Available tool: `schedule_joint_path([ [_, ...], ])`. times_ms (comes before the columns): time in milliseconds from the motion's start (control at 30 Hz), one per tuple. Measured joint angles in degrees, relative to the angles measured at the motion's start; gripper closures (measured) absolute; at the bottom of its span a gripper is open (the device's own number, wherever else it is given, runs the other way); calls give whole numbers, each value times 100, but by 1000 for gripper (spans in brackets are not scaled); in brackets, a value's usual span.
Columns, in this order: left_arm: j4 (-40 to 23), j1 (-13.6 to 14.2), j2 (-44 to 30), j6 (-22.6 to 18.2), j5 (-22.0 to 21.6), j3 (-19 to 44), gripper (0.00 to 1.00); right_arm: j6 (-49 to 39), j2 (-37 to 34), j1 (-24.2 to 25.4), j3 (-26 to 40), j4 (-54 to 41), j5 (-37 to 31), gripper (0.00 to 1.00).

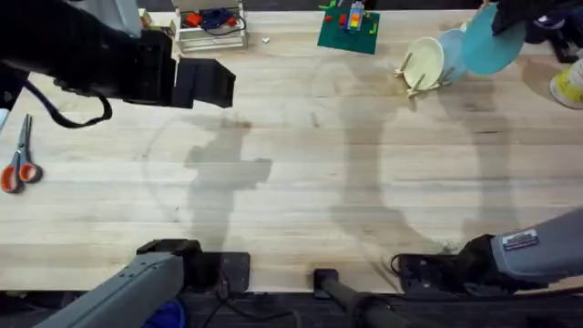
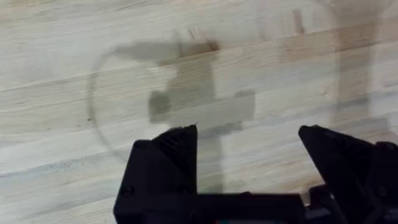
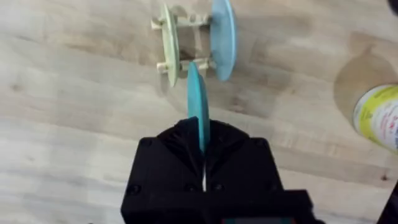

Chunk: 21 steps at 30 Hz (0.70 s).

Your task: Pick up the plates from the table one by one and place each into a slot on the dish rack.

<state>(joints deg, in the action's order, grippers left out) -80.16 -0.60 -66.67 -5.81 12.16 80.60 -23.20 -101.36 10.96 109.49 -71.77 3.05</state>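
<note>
The dish rack stands at the far right of the table, with a cream plate and a light blue plate on edge in it. My right gripper is shut on the teal plate, held on edge just right of the rack. In the right wrist view the teal plate shows below the rack, with only its tip reaching the rack's near bar. My left gripper is open over bare wood at the far left, with nothing between its fingers.
Orange-handled scissors lie at the left edge. A white wire stand and a green baseplate with bricks sit along the far edge. A yellow-and-white container stands right of the rack.
</note>
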Motion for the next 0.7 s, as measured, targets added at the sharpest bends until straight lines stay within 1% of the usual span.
schedule_joint_path([
  [300, 0, 0, 0, -2, 2, 0, 6, -4, -54, 0, 0, 314, 0, 971],
  [700, -2, 0, 0, 0, 0, 0, 6, 0, -498, -11, 0, 760, 0, 971],
])
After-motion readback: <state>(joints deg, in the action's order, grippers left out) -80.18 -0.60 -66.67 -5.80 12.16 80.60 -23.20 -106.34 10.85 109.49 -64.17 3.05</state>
